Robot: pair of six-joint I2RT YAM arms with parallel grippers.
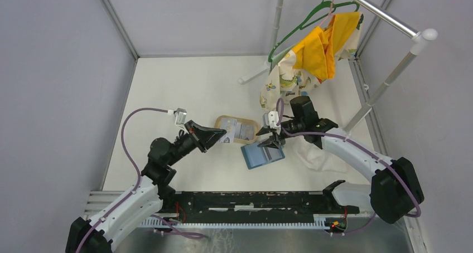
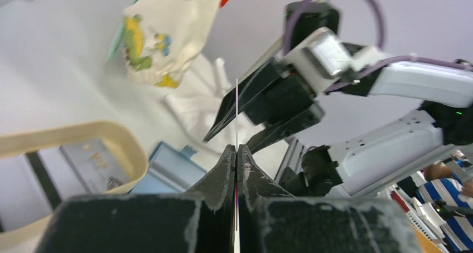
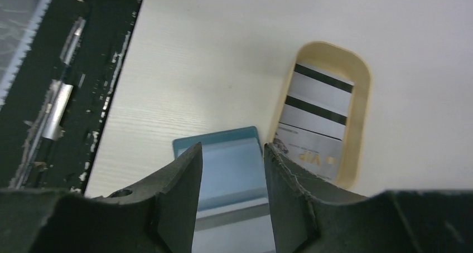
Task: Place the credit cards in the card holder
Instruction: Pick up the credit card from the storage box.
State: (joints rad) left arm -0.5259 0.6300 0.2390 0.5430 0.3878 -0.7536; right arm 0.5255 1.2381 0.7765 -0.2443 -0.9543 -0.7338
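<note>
Card holder (image 1: 263, 156) just under right end effector (image 3: 232, 151), spread | left end effector (image 2: 236, 150) pinches probable credit card (image 2: 236, 113) edge-on

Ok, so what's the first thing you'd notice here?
The bright yellow cloth hanging from the rail at the back right. Then the two black hands nose to nose mid-table: the left hand pinches a thin card edge-on, and the right hand hangs open over the blue wallet beside the tan tray.
</note>
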